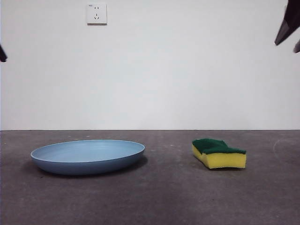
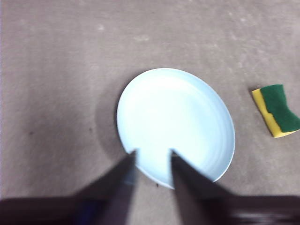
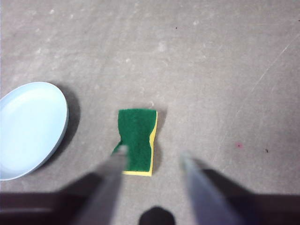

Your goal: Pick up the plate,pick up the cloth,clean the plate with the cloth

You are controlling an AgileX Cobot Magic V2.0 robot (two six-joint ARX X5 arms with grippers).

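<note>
Both hands are open and empty; the left hand (image 2: 152,157) may slip on the thin rim of the plate (image 2: 176,124) and tip it.

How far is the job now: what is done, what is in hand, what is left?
Done: nothing; the plate and the sponge lie apart on the table. In hand: the left gripper hangs open above the plate, the right gripper open above the sponge. Left: both pickups and the wiping.
</note>
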